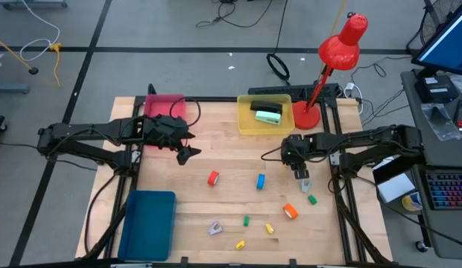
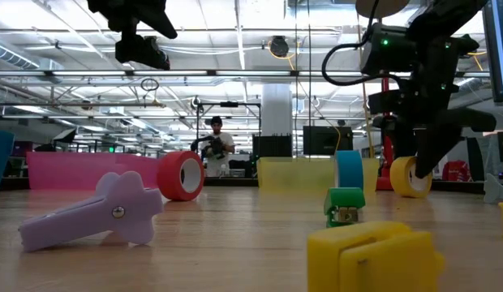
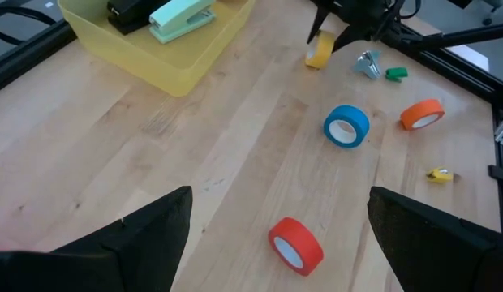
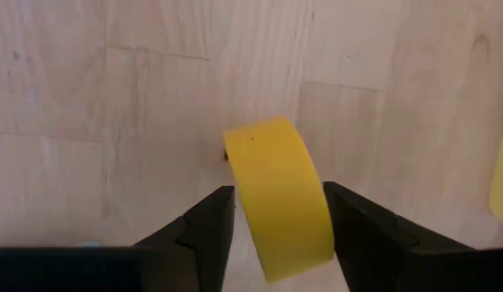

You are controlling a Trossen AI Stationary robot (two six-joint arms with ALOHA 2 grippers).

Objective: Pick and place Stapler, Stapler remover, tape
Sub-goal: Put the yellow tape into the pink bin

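right gripper [image 4: 272,231]: fingers closing around the yellow tape roll [image 4: 280,195], just above the wooden table [image 1: 216,205]
left gripper [image 3: 280,235]: spread wide, empty, raised near the pink tray [image 1: 162,105]

Table [image 1: 216,205] — pale wood, matt grain; yellow tape [image 4: 280,195] — smooth; yellow bin [image 3: 166,61] — translucent plastic.

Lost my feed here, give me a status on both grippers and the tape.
Right gripper closing around yellow tape roll on the table. Left gripper open, hovering clear. Red, blue, orange rolls loose. Nothing blocking.
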